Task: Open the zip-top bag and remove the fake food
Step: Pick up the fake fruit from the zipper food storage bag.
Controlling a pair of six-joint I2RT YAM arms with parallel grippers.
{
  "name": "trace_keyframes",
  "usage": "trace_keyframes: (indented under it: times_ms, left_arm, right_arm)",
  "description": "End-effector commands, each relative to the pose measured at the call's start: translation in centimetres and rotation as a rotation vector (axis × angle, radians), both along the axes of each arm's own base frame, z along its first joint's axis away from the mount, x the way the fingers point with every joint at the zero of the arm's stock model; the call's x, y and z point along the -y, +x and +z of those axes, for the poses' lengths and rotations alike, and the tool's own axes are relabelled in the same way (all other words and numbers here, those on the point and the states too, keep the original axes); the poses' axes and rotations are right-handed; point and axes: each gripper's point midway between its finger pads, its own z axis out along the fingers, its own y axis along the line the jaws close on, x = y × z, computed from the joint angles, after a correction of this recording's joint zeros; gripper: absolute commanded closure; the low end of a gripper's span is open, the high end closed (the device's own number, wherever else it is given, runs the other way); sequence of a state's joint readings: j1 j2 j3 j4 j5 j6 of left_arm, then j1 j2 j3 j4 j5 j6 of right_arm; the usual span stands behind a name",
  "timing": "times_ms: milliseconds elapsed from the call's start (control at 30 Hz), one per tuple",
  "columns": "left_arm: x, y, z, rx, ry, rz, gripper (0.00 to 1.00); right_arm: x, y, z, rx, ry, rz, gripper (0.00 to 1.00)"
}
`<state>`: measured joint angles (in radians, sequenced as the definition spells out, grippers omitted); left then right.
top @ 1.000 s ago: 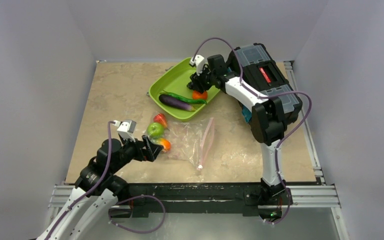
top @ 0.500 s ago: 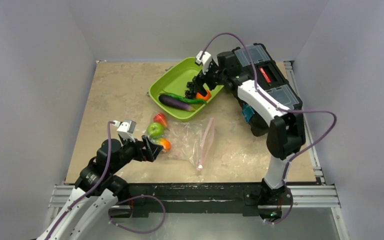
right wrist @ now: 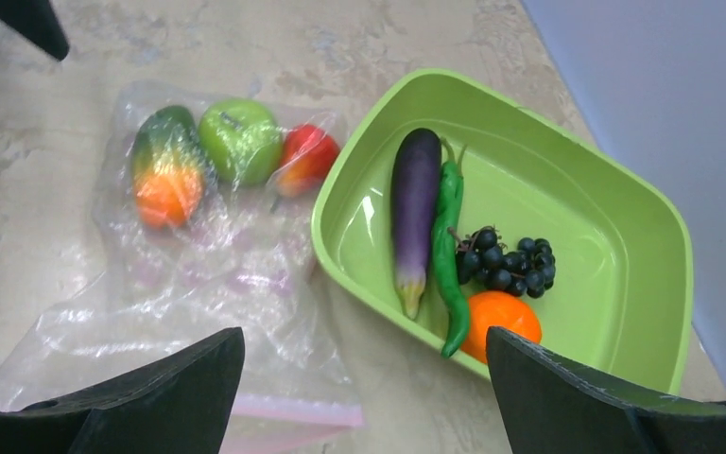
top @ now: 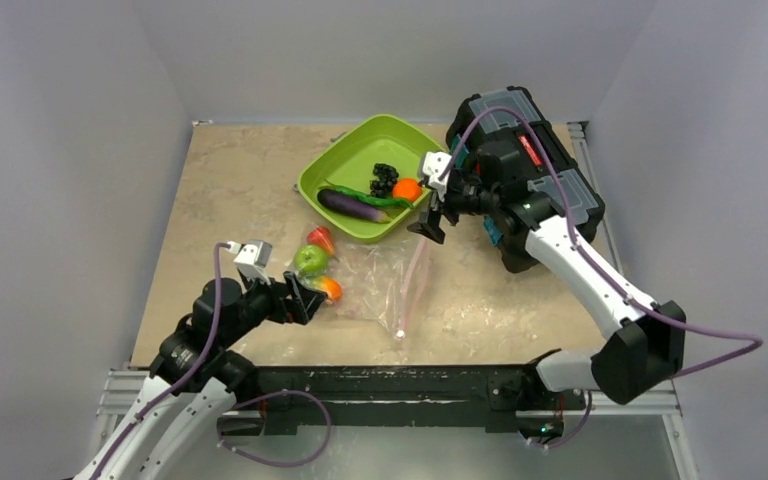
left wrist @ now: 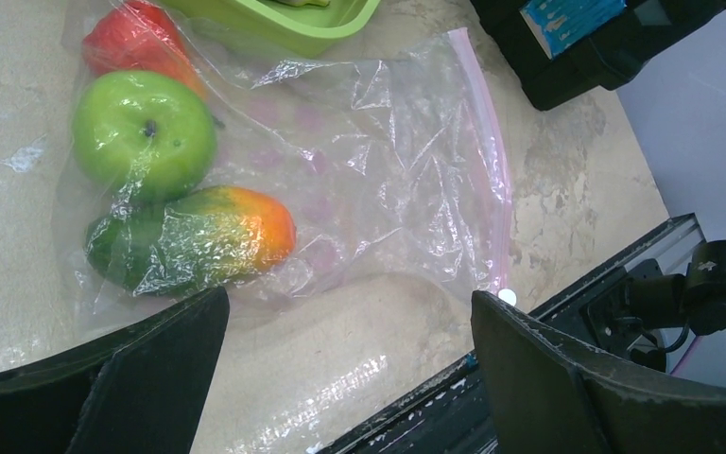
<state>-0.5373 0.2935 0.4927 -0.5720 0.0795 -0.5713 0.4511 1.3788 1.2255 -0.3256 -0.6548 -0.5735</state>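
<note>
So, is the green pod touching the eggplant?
Touching. Right wrist view: the green pod lies flush along the eggplant's side in the tray, no gap.

Tabletop (top: 230, 190) lay open left of the green tray (top: 355, 229); black toolbox (top: 550, 165) blocked its right, zip-top bag (top: 380, 285) its near side.

Overhead camera looks down; both closer wrist cameras share the bag (left wrist: 388, 170) and tray (right wrist: 586, 218).

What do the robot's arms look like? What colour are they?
The left arm and the right arm have white tube-shaped sections joined by chunky black joints. A thin purple cable runs along each. Each wrist carries a small white box, and the fingers are flat black wedges.
</note>
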Motion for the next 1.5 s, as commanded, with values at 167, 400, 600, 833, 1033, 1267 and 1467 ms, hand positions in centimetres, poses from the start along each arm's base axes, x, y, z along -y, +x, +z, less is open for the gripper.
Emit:
trace_keyframes:
  times_ms: [167, 400, 600, 833, 1033, 1267, 1467]
  left_arm:
    - [0.9, -0.1, 0.9, -0.002, -0.056, -0.021, 0.0]
    - [1.3, 0.1, 1.0, -0.013, -0.065, -0.031, 0.0]
    - [1.3, 0.1, 0.9, -0.017, -0.066, -0.026, 0.0]
    - [1.4, 0.3, 0.8, -0.024, -0.067, -0.027, 0.0]
    - [1.5, 0.3, 0.5, -0.03, -0.076, -0.027, 0.0]
    - [1.5, 0.3, 0.4, -0.032, -0.076, -0.025, 0.0]
    - [1.5, 0.3, 0.4, -0.032, -0.075, -0.024, 0.0]
  right_arm:
    - [2.3, -5.5, -0.7, 0.037, -0.064, 0.11, 0.01]
    - [2.9, -8.5, -2.7, 0.042, -0.044, 0.182, 0.01]
    - [3.4, -9.2, -4.5, 0.008, -0.055, 0.173, 0.01]
    - [3.8, -10.0, -5.5, -0.044, -0.039, 0.215, 0.01]
    - [4.4, -10.2, -5.7, -0.039, -0.035, 0.222, 0.01]
    - [4.7, -10.1, -5.9, -0.029, -0.039, 0.211, 0.01]
    - [4.9, -10.0, -6.1, -0.024, -0.041, 0.208, 0.01]
